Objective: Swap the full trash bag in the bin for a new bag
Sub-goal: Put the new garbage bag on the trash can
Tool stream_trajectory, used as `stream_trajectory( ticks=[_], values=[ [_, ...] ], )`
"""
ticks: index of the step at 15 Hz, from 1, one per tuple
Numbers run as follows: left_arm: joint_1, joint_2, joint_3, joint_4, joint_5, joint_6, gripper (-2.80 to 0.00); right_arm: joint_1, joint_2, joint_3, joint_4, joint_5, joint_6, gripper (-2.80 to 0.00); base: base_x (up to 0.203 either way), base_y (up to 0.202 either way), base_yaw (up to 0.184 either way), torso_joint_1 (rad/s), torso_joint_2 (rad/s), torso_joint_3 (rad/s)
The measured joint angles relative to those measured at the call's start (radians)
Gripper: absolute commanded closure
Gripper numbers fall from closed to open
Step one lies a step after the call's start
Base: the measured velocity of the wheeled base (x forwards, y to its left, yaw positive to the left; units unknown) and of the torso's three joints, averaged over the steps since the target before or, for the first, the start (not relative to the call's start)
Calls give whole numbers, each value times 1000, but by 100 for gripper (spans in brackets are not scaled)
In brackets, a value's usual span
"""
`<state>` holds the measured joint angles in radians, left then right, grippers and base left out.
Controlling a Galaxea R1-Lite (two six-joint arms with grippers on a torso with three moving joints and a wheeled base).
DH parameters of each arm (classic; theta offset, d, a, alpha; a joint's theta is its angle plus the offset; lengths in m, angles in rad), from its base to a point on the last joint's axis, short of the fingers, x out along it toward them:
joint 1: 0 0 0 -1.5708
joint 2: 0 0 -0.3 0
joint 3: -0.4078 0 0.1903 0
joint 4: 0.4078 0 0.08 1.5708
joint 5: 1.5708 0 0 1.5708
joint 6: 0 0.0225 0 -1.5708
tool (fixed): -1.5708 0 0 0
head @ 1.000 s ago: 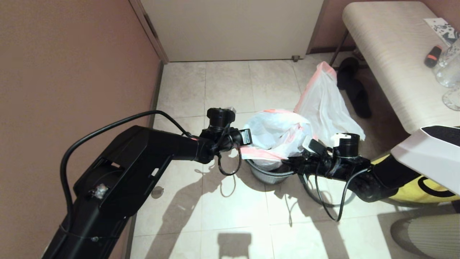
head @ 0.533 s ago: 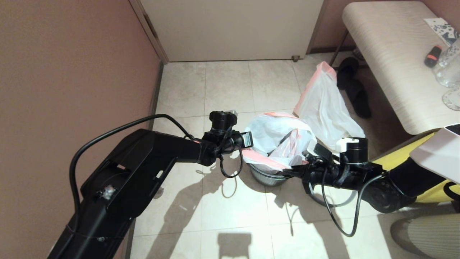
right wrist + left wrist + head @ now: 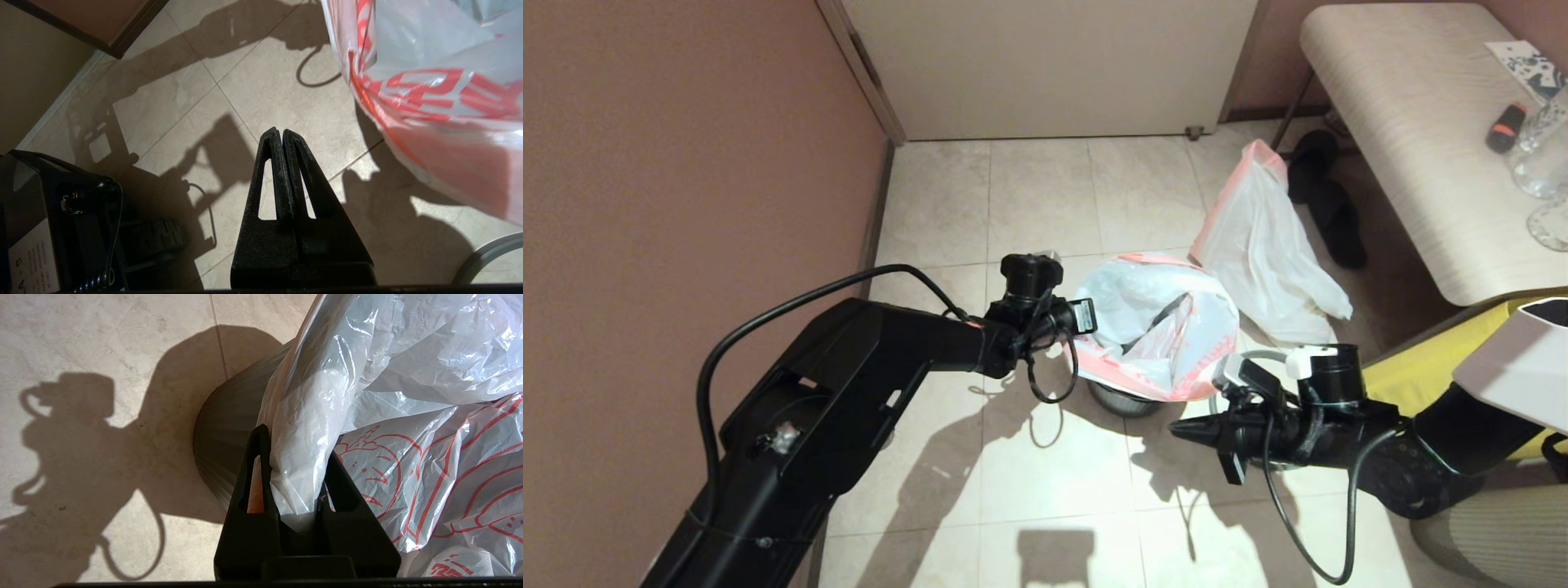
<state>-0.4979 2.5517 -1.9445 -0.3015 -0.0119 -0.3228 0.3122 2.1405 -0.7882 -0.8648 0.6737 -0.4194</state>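
Observation:
The new bag [image 3: 1168, 327], white with red characters, is draped over the bin [image 3: 1123, 402]; only the bin's lower wall shows beneath it. My left gripper [image 3: 1085, 320] stands at the bin's left side, shut on a fold of the new bag [image 3: 367, 396]. White plastic is pinched between its fingers [image 3: 256, 457], beside the ribbed dark bin wall [image 3: 222, 428]. The full trash bag [image 3: 1262, 245], plain white with a pink-red rim, lies on the floor behind the bin. My right gripper [image 3: 1176, 430] hangs shut and empty over the floor in front of the bin, apart from the new bag [image 3: 429, 81].
A brown wall runs along the left and a closed door [image 3: 1054, 65] stands ahead. A light table [image 3: 1421, 147] with bottles is at the right, black slippers [image 3: 1327, 204] under it. A yellow bag [image 3: 1421, 371] lies by my right arm. A grey hoop [image 3: 486, 253] rests on the tiles.
My right gripper has drawn back from the bag's near edge toward me, now holding nothing. The bag's near side has dropped over the bin, showing red print. The left gripper has barely moved.

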Motion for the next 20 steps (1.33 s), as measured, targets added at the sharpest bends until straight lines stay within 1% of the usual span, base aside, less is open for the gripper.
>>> stream_trajectory(
  ticks=[2, 4, 8, 11, 13, 16, 17, 18, 19, 20],
  values=[
    [0, 1, -1, 0, 0, 0, 0, -11, 41, -24, -30, 0, 19, 0, 0, 0, 0, 0, 0, 0],
    [-1, 2, -1, 1, -1, 0, 0, -16, 39, -15, -57, 0, 48, 0, 0, 0, 0, 0, 0, 0],
    [-3, 4, 0, 4, 1, 0, 0, -6, -25, 67, -124, -5, 33, 0, 0, 0, 0, 0, 0, 0],
    [-7, 7, 2, 6, 2, -1, 0, -5, -39, 11, -141, -45, 35, 0, 0, 0, 0, 0, 0, 0],
    [-10, 8, 6, 6, 1, -3, 0, -5, -35, -74, -81, -69, 41, 0, 0, 0, 0, 0, 0, 0],
    [-10, 4, 7, 7, 1, -15, 0, -33, -27, -265, 70, -90, 119, 0, 0, 0, 0, 0, 0, 0],
    [-10, 2, 7, 7, 0, -15, 0, -47, -29, -316, 137, -92, 117, 0, 0, 0, 0, 0, 0, 0],
    [-9, 1, 7, 7, -1, -16, 0, -54, -36, -335, 179, -93, 99, 0, 0, 0, 0, 0, 0, 0],
    [-7, 0, 5, 7, -1, -16, 0, -61, -51, -323, 195, -93, 69, 0, 0, 0, 0, 0, 0, 0],
    [-5, -2, 5, 7, 0, -15, 0, -66, -72, -274, 199, -92, 37, -280, 0, 0, 0, 0, 0, 0]
  ],
)
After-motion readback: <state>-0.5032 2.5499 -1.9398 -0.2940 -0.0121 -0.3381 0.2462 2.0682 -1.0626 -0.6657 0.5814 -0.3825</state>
